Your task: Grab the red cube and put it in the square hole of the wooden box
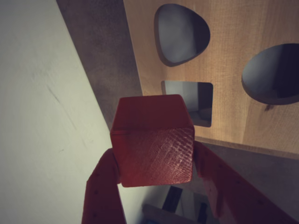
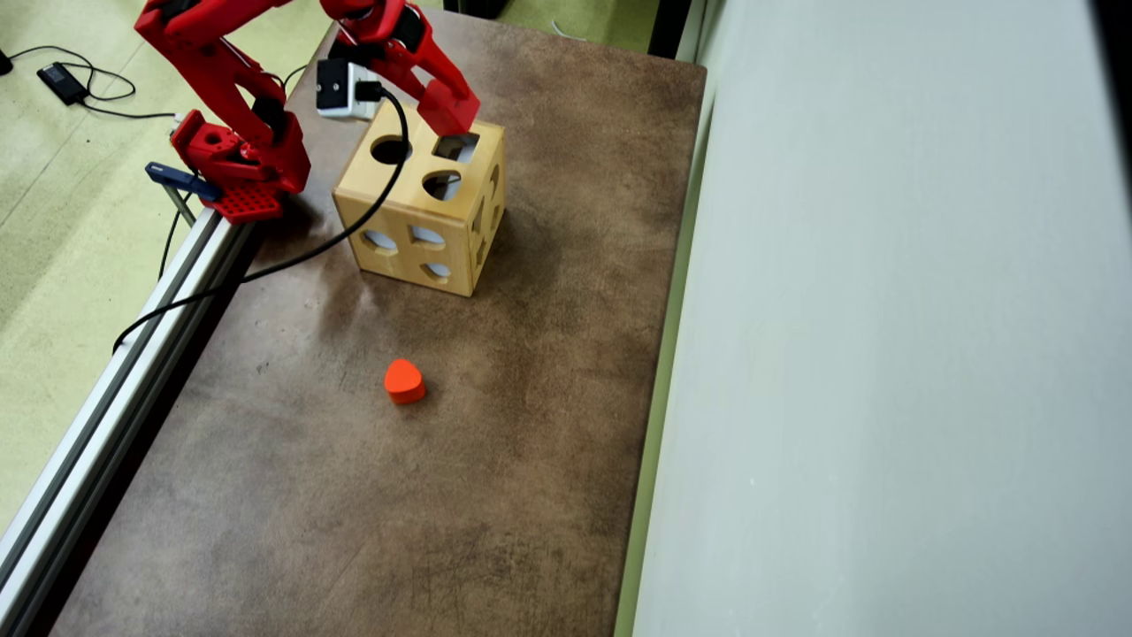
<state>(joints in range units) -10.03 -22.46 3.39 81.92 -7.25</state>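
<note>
The arm is at the placing step, up near the far end of the bench by its left edge in the overhead view; the gripper is pinching the red cube between its two fingers, held above the top of the wooden box and just short of the square hole; the cube looks slightly off to one side of the opening, so I'd say the next move calls for nudging it over, squaring its edges to the hole, then lowering and letting go; an orange rounded block lies mid-bench, untouched.

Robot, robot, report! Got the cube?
Jaws shut on red cube. Hanging above wooden box, beside square hole. Nothing blocking.
</note>
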